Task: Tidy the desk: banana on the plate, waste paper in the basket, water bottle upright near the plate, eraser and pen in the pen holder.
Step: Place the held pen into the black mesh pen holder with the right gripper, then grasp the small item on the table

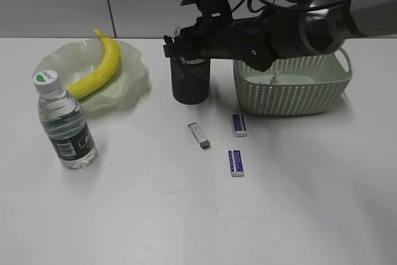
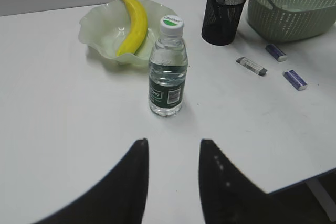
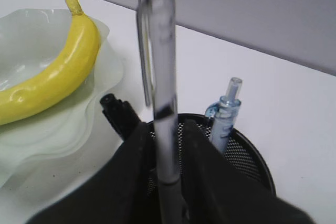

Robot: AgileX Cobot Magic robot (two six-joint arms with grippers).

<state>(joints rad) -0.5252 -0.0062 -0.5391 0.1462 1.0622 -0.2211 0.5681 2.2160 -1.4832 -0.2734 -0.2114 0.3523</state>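
Above the black mesh pen holder (image 1: 190, 85) my right gripper (image 3: 164, 124) is open, a clear pen (image 3: 163, 51) standing upright and blurred between its jaws, with a thin gap on each side. A blue pen (image 3: 224, 114) and a black pen (image 3: 118, 109) stand in the holder. The banana (image 1: 99, 69) lies on the green plate (image 1: 133, 79). Beside it the water bottle (image 1: 65, 125) stands upright. Three erasers (image 1: 199, 135) (image 1: 239, 125) (image 1: 236, 162) lie on the desk. A small pale scrap of waste paper (image 1: 275, 79) lies in the basket (image 1: 291, 97). My left gripper (image 2: 173, 142) is open and empty, short of the bottle (image 2: 168, 69).
The right arm (image 1: 298, 26) reaches across over the basket's left end. The basket stands right of the holder, close to it. A grey wall runs behind the desk (image 1: 186, 215).
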